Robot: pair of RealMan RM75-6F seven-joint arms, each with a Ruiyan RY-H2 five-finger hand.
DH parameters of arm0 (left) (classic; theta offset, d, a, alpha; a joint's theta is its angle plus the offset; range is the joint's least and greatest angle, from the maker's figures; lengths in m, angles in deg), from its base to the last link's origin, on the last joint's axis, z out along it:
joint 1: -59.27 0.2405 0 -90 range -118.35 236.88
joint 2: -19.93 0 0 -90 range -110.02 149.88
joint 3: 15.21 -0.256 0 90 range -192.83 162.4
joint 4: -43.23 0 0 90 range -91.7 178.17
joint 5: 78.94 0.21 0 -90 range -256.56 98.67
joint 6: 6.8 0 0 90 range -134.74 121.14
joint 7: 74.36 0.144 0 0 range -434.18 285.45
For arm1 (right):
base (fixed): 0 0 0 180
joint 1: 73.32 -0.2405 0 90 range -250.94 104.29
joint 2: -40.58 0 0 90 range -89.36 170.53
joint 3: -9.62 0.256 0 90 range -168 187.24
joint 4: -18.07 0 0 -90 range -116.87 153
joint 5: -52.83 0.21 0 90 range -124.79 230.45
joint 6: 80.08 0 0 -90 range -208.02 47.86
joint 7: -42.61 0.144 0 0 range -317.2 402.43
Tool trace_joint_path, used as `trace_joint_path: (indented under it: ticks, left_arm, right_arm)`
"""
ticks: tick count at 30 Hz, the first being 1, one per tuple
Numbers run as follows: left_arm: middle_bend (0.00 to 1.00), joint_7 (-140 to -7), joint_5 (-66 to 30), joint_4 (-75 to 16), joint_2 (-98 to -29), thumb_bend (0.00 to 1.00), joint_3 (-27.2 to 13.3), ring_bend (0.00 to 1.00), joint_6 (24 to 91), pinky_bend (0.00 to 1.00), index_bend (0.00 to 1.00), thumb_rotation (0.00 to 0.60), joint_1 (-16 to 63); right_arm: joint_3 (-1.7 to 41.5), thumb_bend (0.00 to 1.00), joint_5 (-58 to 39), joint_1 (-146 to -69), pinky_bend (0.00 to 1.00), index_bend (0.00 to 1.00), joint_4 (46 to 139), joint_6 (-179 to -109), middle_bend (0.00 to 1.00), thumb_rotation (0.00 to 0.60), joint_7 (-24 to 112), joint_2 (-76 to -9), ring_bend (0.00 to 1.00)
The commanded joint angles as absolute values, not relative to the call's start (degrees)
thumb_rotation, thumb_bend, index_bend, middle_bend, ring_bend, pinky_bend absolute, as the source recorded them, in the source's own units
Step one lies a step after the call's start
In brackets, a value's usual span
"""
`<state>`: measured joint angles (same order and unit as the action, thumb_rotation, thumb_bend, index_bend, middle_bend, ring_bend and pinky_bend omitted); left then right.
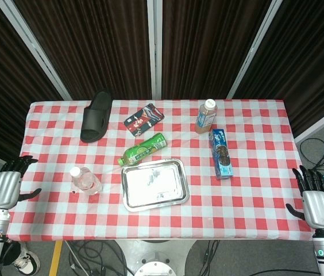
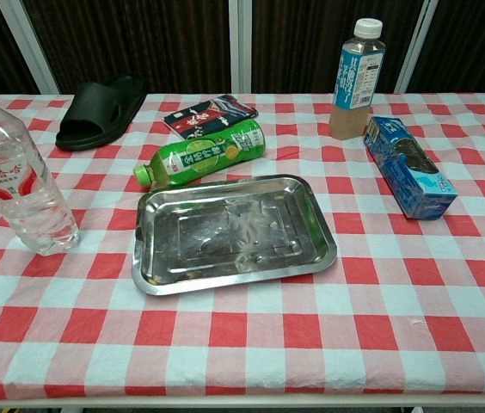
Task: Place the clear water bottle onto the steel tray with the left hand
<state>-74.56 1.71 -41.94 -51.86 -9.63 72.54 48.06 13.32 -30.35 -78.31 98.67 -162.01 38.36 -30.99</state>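
Note:
The clear water bottle (image 1: 85, 179) (image 2: 13, 175) stands upright on the checked cloth, left of the steel tray (image 1: 153, 184) (image 2: 234, 233), which holds nothing. My left hand (image 1: 6, 187) hangs off the table's left edge, fingers apart and holding nothing, well left of the bottle. My right hand (image 1: 317, 204) is off the right edge, fingers spread and empty. Neither hand shows in the chest view.
A green bottle (image 1: 145, 149) (image 2: 204, 152) lies just behind the tray. A black slipper (image 1: 96, 115) (image 2: 101, 110) and a dark packet (image 1: 143, 118) (image 2: 211, 114) lie at the back. A tea bottle (image 1: 205, 115) (image 2: 357, 79) and a blue biscuit box (image 1: 221, 153) (image 2: 410, 166) sit to the right.

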Motion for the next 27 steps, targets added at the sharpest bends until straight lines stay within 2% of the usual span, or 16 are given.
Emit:
trace_joint_path:
  ticks: [1,10,14,18,22,27]
  left_arm:
    - [0.3,-74.62,1.61,-41.73,-51.97,0.02,-9.62,0.2,72.31,0.24,0.31,0.6,47.93]
    - [0.3,-77.15,1.16,-41.91,-51.21,0.01,-10.04,0.2,71.59,0.24,0.31,0.6,48.32]
    - [0.3,-89.57,-2.24,-45.89,-49.73,0.0,-10.14,0.2,66.54,0.23,0.29,0.6,48.82]
    - [0.28,-105.0,-3.25,-49.69,-48.21,0.0,-9.61,0.18,61.4,0.22,0.23,0.6,48.46]
    - [0.22,-113.42,-2.12,-48.08,-50.78,0.0,-8.66,0.16,61.24,0.21,0.18,0.6,48.17]
    - [0.21,-121.23,-1.32,-46.75,-54.2,0.0,-7.56,0.15,62.04,0.21,0.16,0.6,48.06]
  right_arm:
    - [13.41,0.1,-30.19,-78.3,0.0,0.0,98.62,-161.99,0.0,0.6,38.56,-30.93,0.0]
    - [13.53,0.1,-29.91,-78.54,0.0,0.0,98.39,-161.49,0.0,0.6,38.65,-30.99,0.0]
    - [13.58,0.1,-29.44,-78.49,0.0,0.0,98.22,-161.17,0.0,0.6,38.86,-31.02,0.0]
    - [13.47,0.1,-29.2,-78.65,0.0,0.0,97.92,-160.48,0.0,0.6,39.09,-31.03,0.0]
    - [13.59,0.1,-29.1,-78.69,0.0,0.0,97.67,-160.47,0.0,0.6,39.35,-31.07,0.0]
    - [13.56,0.1,-28.86,-78.76,0.0,0.0,97.49,-160.07,0.0,0.6,39.42,-31.07,0.0]
